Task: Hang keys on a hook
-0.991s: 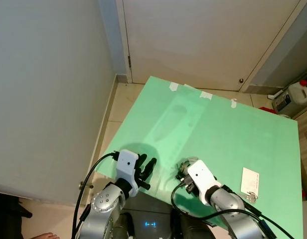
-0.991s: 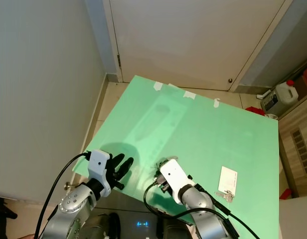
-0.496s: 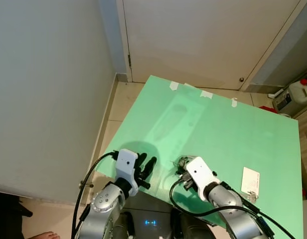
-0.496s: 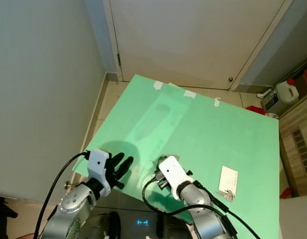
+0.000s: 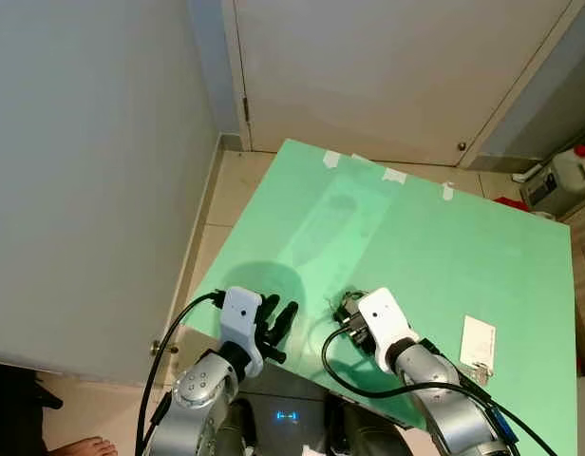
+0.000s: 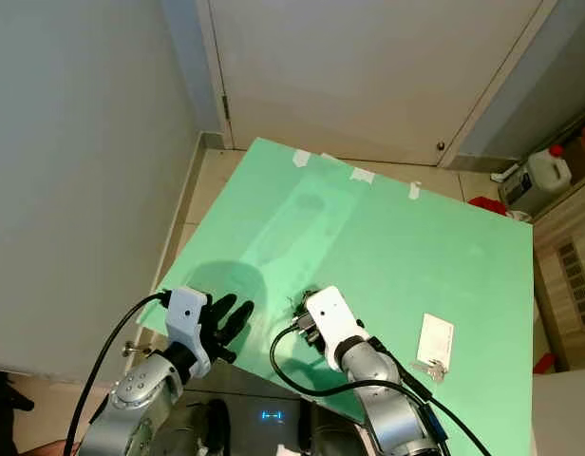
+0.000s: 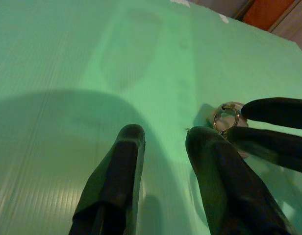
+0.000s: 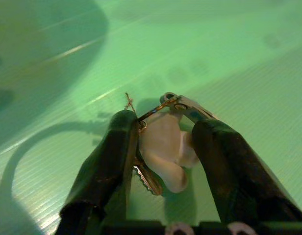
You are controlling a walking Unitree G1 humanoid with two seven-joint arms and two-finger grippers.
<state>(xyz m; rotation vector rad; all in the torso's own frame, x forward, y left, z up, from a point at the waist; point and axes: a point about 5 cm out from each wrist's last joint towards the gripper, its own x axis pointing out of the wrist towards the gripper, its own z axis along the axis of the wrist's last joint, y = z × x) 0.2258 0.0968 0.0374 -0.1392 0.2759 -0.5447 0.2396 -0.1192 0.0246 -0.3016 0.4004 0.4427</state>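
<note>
A green table (image 5: 435,247) stood before a closed door (image 5: 387,66), a grey wall (image 5: 84,171) to its left. The left end effector (image 5: 278,323) hovered over the table's near left edge, its black fingers (image 7: 116,181) slightly parted and empty. Just right of it, the right end effector (image 8: 163,142) hovered low over the table, closed around the keys (image 8: 163,147), a white fob with a metal ring. Farther right lay a white card (image 5: 477,342). A white jug (image 5: 561,177) stood on the floor beyond.

Your head views hide the keys (image 8: 158,147) behind the right wrist; the jug (image 5: 563,178) at far right is cut off.
</note>
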